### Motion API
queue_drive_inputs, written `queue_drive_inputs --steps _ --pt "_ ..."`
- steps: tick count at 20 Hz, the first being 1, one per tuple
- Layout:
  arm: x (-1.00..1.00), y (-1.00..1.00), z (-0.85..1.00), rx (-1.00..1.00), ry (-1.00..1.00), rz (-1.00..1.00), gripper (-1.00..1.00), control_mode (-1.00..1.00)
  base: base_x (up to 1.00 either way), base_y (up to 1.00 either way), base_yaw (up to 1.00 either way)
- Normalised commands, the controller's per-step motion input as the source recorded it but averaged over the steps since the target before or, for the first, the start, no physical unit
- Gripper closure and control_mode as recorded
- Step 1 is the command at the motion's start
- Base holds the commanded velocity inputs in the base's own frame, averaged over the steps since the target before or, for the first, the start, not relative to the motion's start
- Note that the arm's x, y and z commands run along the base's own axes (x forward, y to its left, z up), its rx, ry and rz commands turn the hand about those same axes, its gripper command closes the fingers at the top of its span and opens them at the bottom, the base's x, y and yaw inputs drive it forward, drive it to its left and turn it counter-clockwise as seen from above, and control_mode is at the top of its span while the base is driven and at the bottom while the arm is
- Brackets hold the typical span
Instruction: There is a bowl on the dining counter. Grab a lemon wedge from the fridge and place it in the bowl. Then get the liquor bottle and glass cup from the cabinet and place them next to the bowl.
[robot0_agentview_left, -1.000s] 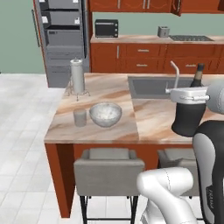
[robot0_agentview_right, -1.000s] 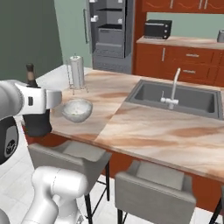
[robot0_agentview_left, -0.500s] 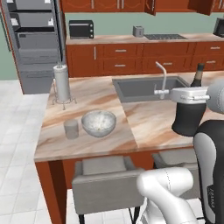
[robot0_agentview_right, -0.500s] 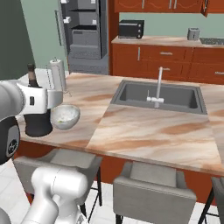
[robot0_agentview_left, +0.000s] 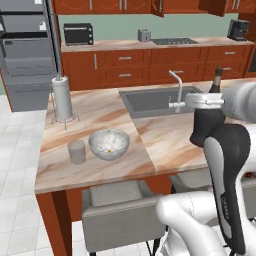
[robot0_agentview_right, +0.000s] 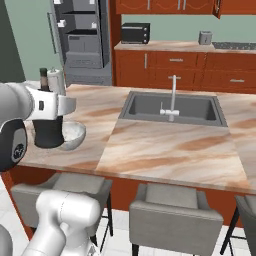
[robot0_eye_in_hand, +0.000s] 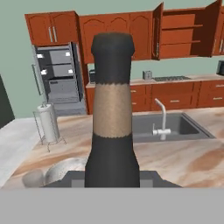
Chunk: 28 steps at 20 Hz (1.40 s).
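Dark liquor bottle (robot0_eye_in_hand: 112, 127) upright in gripper (robot0_agentview_left: 209, 102)

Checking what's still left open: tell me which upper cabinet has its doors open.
The upper cabinet at the far right, above the stove: both doors swung wide, bare shelves showing. The cabinets to its left are shut.

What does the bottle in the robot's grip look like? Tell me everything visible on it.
The bottle is dark, nearly black, and looks like glass, with a tan band around its neck and a dark capped top. It stands upright, held in the gripper above the marble counter, clear of the surface. In the left base view its neck pokes up above the hand. The fingers are hidden, so where they touch it cannot be made out. The bowl sits apart, off toward the counter's far end.
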Motion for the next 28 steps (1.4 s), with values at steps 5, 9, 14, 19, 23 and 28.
queue_drive_inputs --steps 5,9,14,19,23,28 --pt "1.0 -0.09 -0.08 0.0 0.03 0.0 1.0 -1.0 0.0 0.0 0.0" --pt "1.0 -0.21 -0.23 0.0 0.0 0.11 1.0 -1.0 0.0 0.0 0.0" --pt "0.91 -0.22 -0.38 0.02 0.0 0.27 1.0 -1.0 0.0 0.0 0.0" --pt "0.8 -0.08 -0.4 0.01 0.0 0.32 1.0 -1.0 0.0 0.0 0.0" --pt "0.74 0.0 -0.37 0.0 0.0 0.32 1.0 -1.0 0.0 0.0 0.0" --pt "0.54 0.0 -0.38 0.0 0.0 0.23 1.0 -1.0 0.0 0.0 0.0"
